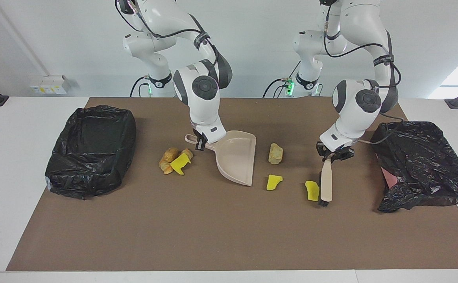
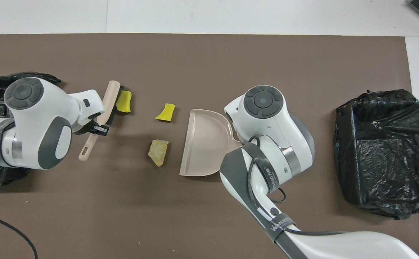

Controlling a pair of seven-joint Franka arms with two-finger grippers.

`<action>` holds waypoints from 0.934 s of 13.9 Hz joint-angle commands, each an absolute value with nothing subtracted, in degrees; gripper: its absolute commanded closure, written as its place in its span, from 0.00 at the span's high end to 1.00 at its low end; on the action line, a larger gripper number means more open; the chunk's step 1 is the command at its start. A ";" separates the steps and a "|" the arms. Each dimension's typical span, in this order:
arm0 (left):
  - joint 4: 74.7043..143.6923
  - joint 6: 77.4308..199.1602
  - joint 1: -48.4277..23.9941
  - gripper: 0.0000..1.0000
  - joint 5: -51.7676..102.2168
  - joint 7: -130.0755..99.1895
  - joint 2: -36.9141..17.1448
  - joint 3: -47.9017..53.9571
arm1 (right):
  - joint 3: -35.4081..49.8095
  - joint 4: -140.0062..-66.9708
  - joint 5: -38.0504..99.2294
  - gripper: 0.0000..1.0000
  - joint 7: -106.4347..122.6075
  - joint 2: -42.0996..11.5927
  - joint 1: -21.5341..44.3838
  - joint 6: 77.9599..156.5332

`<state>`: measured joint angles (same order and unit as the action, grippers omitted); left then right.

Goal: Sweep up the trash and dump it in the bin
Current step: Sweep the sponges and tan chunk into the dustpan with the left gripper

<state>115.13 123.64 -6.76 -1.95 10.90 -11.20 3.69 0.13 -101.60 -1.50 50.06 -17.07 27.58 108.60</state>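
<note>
We see a brown mat on a white counter (image 1: 0, 157). At the frame's left edge sits an open black-lined bin (image 1: 91, 151); at the right edge, a crumpled black bag (image 1: 421, 165). At centre, our right gripper (image 1: 201, 143) is clamped on the handle of a beige plastic dustpan (image 1: 237, 157), mouth facing the scraps. Right of centre, our left gripper (image 1: 334, 155) clasps a beige brush (image 1: 326, 184), bristles touching one yellow sponge bit (image 1: 311, 190), likely to push trash panward. A second sponge bit (image 1: 274, 182) and tan lump (image 1: 275, 153) lie between them; another heap (image 1: 174, 160) sits beside the handle.
</note>
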 commanded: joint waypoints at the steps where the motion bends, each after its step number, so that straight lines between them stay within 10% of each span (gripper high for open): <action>1: 115.83 123.49 -8.16 0.00 -2.90 12.22 -10.82 4.04 | 0.53 -102.13 -2.11 0.00 46.42 -17.31 28.30 110.83; 13: 123.31 122.61 -26.02 0.00 16.23 11.51 -4.83 4.48 | 0.53 -105.03 -2.29 0.00 38.32 -16.52 29.62 114.87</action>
<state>121.80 122.90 -24.75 10.44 11.26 -6.44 5.34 0.16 -103.57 -1.51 39.85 -17.41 30.04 113.77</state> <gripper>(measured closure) 0.740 0.687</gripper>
